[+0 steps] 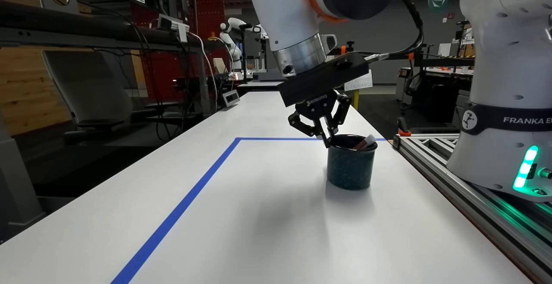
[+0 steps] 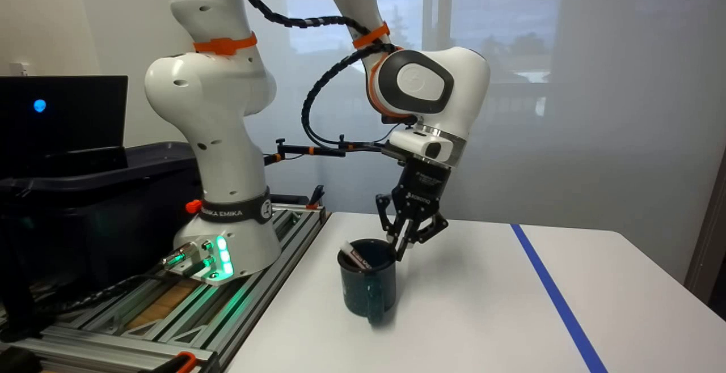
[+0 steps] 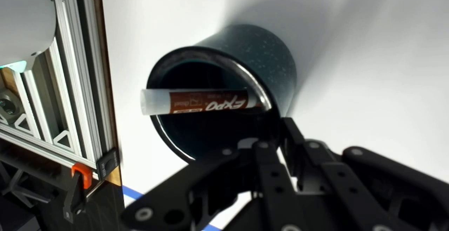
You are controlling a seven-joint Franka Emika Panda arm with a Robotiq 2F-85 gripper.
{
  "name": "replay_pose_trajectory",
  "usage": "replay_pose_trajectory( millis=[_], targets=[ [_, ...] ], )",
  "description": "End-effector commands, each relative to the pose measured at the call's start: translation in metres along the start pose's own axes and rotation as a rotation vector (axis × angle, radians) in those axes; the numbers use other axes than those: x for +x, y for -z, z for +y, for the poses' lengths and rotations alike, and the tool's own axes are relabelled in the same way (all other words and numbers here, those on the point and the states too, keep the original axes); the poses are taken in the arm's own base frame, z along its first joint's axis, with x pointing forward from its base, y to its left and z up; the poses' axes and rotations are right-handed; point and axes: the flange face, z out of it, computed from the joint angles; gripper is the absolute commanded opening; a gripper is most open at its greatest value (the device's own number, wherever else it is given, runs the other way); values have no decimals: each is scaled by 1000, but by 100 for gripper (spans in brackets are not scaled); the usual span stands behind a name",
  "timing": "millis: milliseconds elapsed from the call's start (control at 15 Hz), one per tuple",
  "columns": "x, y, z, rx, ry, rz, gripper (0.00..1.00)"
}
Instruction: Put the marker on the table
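The marker, white with a brown EXPO label, leans inside the dark blue-green cup. Its white end sticks out over the rim, also in both exterior views. The cup is at the white table, near the robot's side, in both exterior views. My gripper straddles the cup's rim, one finger inside and one outside, nearly closed on the wall. It shows in both exterior views. The fingers are apart from the marker. The marker's lower end is hidden in the cup.
Blue tape lines mark the table. A grey metal rail with the robot base runs along the table edge. The cup's handle faces the camera in the second exterior view. A small grey box stands at the far edge.
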Motion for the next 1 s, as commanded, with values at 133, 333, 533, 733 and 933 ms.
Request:
replay_pose_trajectory(
  millis=[133, 333, 533, 733, 933],
  targets=[
    [10, 15, -10, 74, -8, 42, 3],
    [13, 16, -16, 81, 3, 44, 3],
    [14, 13, -22, 74, 17, 35, 38],
    [17, 11, -29, 70, 27, 32, 52],
    [20, 10, -34, 69, 28, 29, 75]
  ],
)
